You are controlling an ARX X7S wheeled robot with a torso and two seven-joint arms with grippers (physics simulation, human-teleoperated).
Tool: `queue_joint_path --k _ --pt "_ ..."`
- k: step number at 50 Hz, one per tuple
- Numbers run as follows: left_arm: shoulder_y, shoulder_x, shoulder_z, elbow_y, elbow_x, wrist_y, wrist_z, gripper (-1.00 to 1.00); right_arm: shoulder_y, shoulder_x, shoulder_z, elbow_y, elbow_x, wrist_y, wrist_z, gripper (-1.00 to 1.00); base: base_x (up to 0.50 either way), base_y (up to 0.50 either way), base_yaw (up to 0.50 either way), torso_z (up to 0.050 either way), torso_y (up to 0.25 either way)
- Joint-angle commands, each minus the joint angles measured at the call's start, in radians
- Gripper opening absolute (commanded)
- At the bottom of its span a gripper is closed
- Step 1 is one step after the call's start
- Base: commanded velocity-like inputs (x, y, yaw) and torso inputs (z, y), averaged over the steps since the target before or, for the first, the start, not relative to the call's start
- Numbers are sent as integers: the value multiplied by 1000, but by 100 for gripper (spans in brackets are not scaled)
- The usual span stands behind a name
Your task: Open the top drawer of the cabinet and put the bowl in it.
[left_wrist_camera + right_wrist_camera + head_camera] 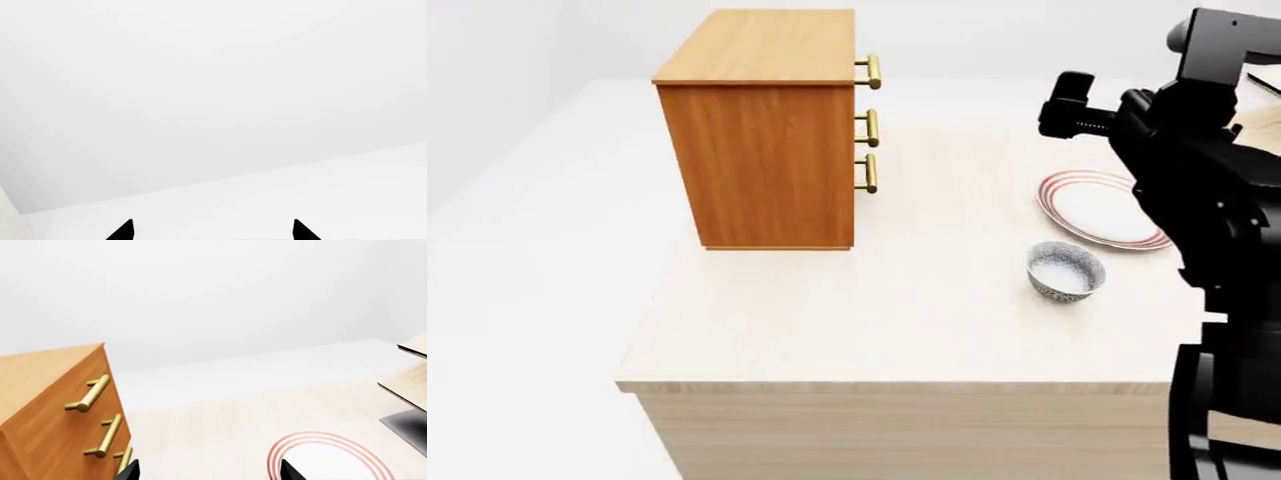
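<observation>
Pale wood tabletop (pixel 868 320) carries my cabinet (pixel 767 140), its top drawer (pixel 63 390) closed; the bowl (pixel 1065 271) sits well apart, just beside a red-ringed plate (pixel 1094 210). Both my left gripper (pixel 213 231) and right gripper (pixel 210 471) show spread fingertips, holding nothing.

The left claw (pixel 213 231) shows only as two dark fingertips at the frame edge of its wrist view, and the right claw (pixel 210 471) likewise, so neither grip can be judged. In the head view the cabinet (pixel 767 150) turns its drawer fronts away, leaving only handle ends visible. The right arm (pixel 1214 200) covers part of the plate (pixel 1088 210). The shelf rack (pixel 410 385) is cut off at the edge.
</observation>
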Motion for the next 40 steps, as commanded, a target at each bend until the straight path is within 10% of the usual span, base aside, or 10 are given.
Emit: queue_joint_path --k 1,40 --pt "-4 -2 2 0 0 -9 6 100 -4 -5 -17 15 -5 -2 -4 100 0 0 0 0 0" --pt "-20 -4 9 0 0 -26 10 100 13 9 6 36 24 64 16 100 472 0 0 0 0"
